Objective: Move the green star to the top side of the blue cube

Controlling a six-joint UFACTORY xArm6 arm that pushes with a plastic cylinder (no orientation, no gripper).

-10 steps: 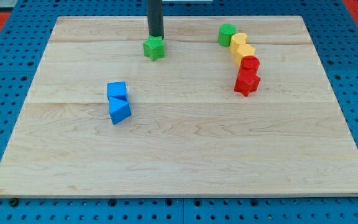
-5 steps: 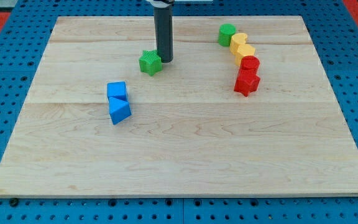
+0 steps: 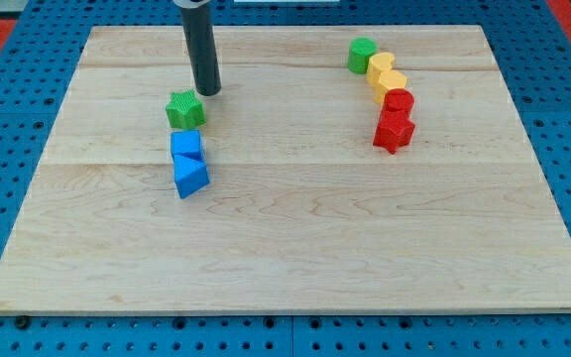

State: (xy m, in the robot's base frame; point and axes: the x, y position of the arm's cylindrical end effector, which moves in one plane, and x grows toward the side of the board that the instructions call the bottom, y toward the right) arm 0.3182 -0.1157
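My tip (image 3: pixel 207 92) down on board (image 3: pixel 295 248), no claw on rod, nothing grasped. Green star (image 3: pixel 183 109) just left and nearer, about touching tip. Blue cube (image 3: pixel 186 146) right below star, near touching; blue wedge-like block (image 3: pixel 190 177) against its near side. Far right: green, yellow, red blocks in curved row.

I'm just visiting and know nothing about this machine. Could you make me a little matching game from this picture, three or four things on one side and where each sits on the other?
Things:
1. green star
2. blue cube
3. red blocks
4. my tip

Places:
A. right part of the view, at the lower end of a curved row
B. just above the blue cube
C. just above and right of the green star
D. directly above a second blue block

Pairs: 1-B, 2-D, 3-A, 4-C
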